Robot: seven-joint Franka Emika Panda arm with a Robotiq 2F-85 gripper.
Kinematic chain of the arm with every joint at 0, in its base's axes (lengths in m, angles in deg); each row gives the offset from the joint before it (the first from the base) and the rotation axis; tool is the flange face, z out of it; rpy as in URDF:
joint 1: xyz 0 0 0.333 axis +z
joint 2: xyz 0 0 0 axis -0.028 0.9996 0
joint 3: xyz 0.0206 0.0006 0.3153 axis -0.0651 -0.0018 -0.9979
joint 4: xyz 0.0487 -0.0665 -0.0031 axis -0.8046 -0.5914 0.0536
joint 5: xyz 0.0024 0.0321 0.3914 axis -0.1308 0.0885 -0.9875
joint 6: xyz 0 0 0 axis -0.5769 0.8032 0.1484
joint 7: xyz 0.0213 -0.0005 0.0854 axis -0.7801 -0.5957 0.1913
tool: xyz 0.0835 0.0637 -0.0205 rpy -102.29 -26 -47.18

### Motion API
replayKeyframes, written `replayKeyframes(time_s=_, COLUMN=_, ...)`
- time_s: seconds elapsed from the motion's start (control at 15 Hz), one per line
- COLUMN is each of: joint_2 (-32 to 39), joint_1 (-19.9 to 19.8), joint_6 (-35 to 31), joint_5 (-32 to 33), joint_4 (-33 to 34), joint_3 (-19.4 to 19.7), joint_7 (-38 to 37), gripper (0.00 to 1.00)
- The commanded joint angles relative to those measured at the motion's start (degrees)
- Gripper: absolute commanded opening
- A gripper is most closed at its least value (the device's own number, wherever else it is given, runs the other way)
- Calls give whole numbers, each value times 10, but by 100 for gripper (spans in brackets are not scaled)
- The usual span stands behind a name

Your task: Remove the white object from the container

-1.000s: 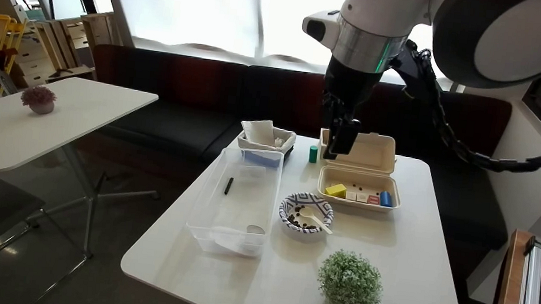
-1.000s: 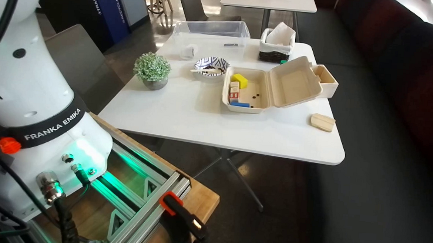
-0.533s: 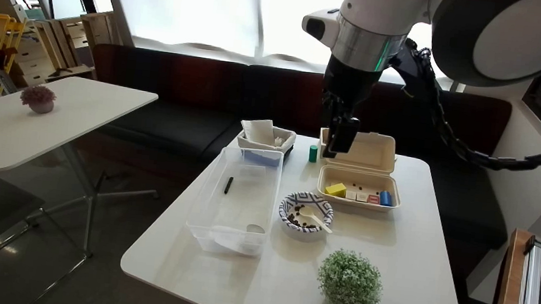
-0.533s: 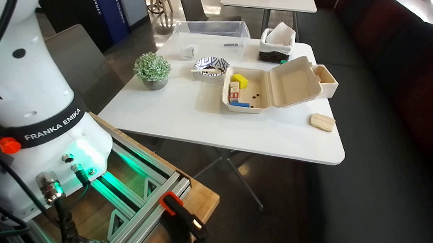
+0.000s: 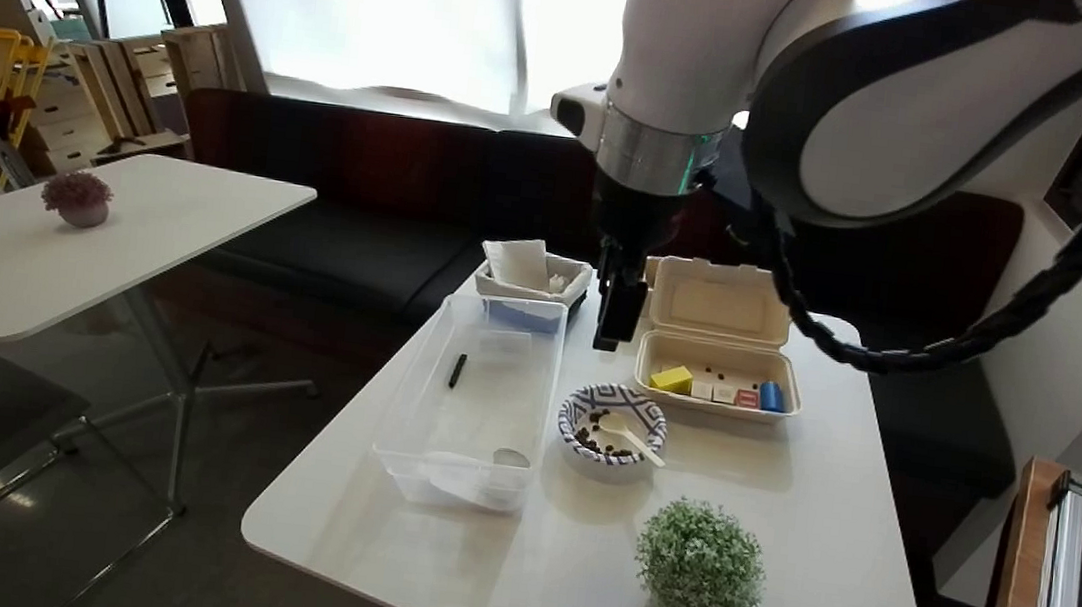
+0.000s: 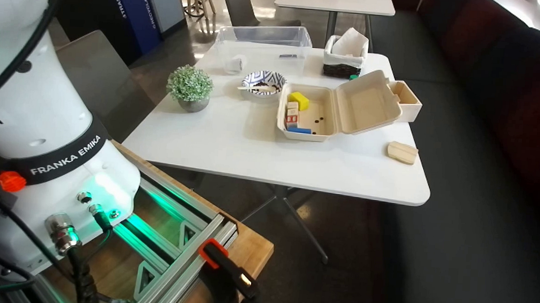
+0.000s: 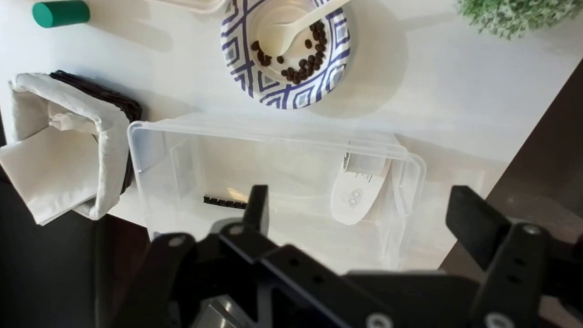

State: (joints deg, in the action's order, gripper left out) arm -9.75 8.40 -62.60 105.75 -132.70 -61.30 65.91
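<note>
The container (image 5: 490, 409) is a translucent, whitish plastic bin with rounded corners on the table; it also shows in an exterior view (image 6: 264, 36) and in the wrist view (image 7: 273, 164). The white object (image 7: 353, 196), flat with a rounded end and small printed marks, lies inside at one end; it shows in both exterior views (image 5: 457, 476) (image 6: 234, 64). A short black item (image 7: 224, 202) also lies in the container. My gripper (image 7: 360, 196) is open and empty, its fingers framing the white object from above, apart from it. In an exterior view the gripper (image 5: 617, 327) hangs above the table.
A patterned bowl (image 5: 612, 427) with dark beans and a spoon stands beside the container. An open beige box (image 5: 720, 373) holds blocks. A lined basket (image 5: 534, 273), a green cylinder (image 7: 61, 13) and a potted plant (image 5: 700, 567) stand around. A wooden piece (image 6: 402, 152) lies near the table edge.
In an exterior view, my gripper has moved left and lower, away from the beige box's lid and closer to the container. The objects on the table have not moved.
</note>
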Motion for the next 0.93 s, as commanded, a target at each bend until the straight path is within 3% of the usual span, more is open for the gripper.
replayKeyframes(time_s=0.0, joint_2=97, joint_1=-11, joint_6=-54, joint_5=7, joint_4=59, joint_3=-8, joint_7=-33, gripper=100)
replayKeyframes(time_s=0.27, joint_2=186, joint_1=-5, joint_6=-90, joint_5=15, joint_4=122, joint_3=-4, joint_7=-46, gripper=100)
replayKeyframes(time_s=0.87, joint_2=331, joint_1=17, joint_6=-91, joint_5=36, joint_4=240, joint_3=31, joint_7=-91, gripper=100)
